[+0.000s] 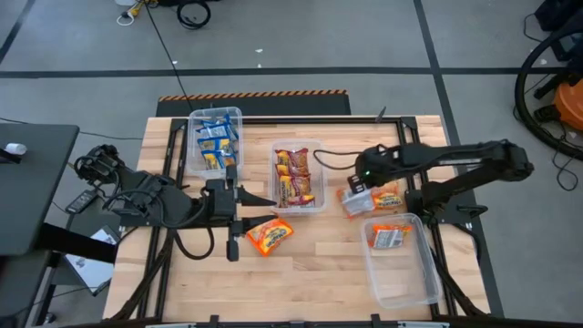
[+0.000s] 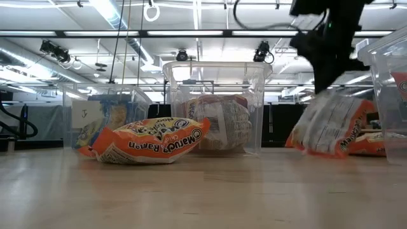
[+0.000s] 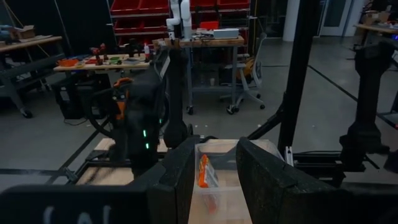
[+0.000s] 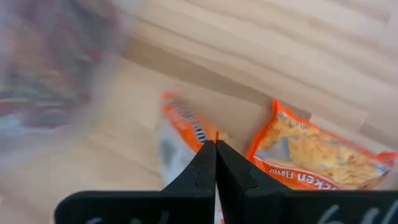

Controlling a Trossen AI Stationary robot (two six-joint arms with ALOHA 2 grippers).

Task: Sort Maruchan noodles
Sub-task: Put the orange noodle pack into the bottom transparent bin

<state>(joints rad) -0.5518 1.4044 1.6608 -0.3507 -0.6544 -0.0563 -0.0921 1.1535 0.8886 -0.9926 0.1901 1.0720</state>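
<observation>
Blue noodle packets (image 1: 216, 141) lie in the far-left clear bin. Dark red packets (image 1: 295, 177) fill the middle bin (image 2: 213, 102). One orange packet (image 1: 390, 237) lies in the near-right bin. Another orange packet (image 1: 270, 235) (image 2: 149, 141) lies flat on the table just right of my open left gripper (image 1: 244, 211) (image 3: 217, 180), which touches nothing. My right gripper (image 1: 362, 189) (image 4: 216, 155) is shut on an orange packet (image 1: 357, 204) (image 2: 331, 127). Beside it another orange packet (image 1: 388, 197) (image 4: 317, 155) lies flat on the table. My right gripper pinches the orange packet by its upper edge (image 4: 205, 138) between the two fingers, coming from above and pointing down. The packet hangs tilted below the fingers; its lower end (image 2: 321, 151) is at table height, and I cannot tell whether it touches.
Three clear bins stand on the wooden table: far left (image 1: 196, 123), middle (image 1: 319, 205) and near right (image 1: 401, 296). Bare wood lies along the near edge between the arms (image 1: 310, 273). Beyond the table are a dark side table (image 1: 27, 182) and cables on the floor.
</observation>
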